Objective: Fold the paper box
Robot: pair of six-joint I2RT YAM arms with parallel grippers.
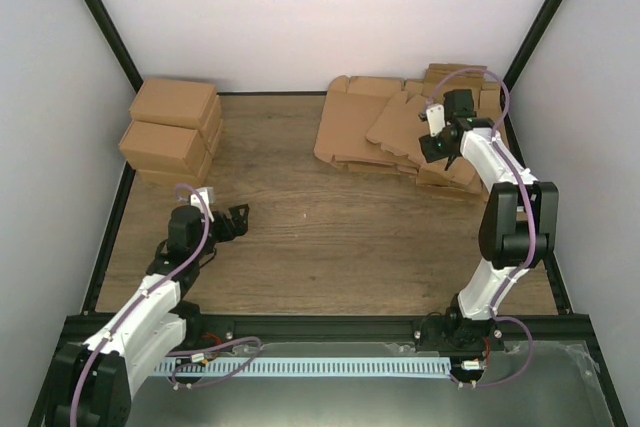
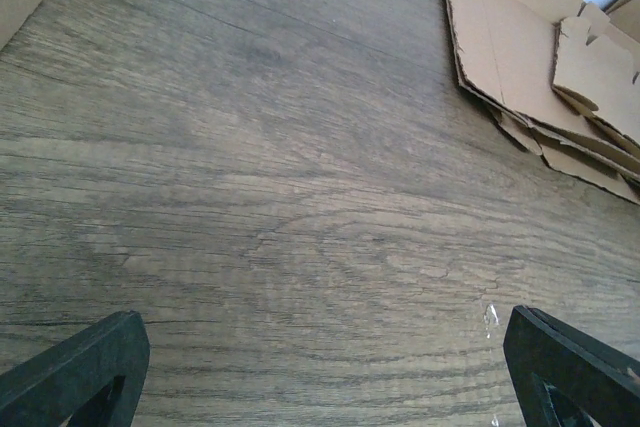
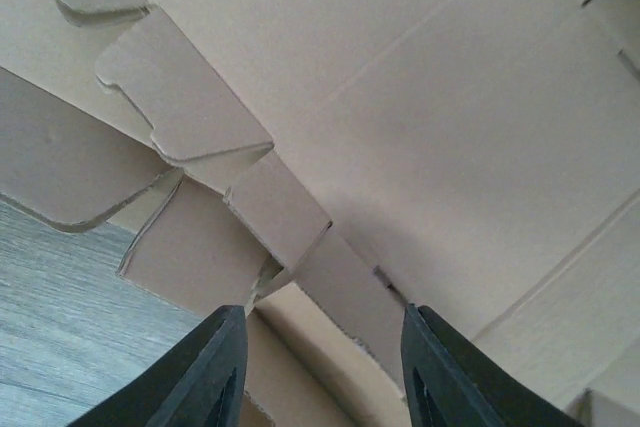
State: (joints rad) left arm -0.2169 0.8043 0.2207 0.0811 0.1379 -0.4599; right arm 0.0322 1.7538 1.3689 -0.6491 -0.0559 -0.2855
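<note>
Risk: right gripper, jaws apart above the paper box, may pinch several stacked blanks; left gripper idles, jaws spread.

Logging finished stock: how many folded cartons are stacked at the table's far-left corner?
2 cartons show top faces clearly: the upper carton behind, the lower carton in front. Slivers beneath and beside them suggest more, partly hidden.

The paper box is matt brown cardboard, the table grainy matt wood.
</note>
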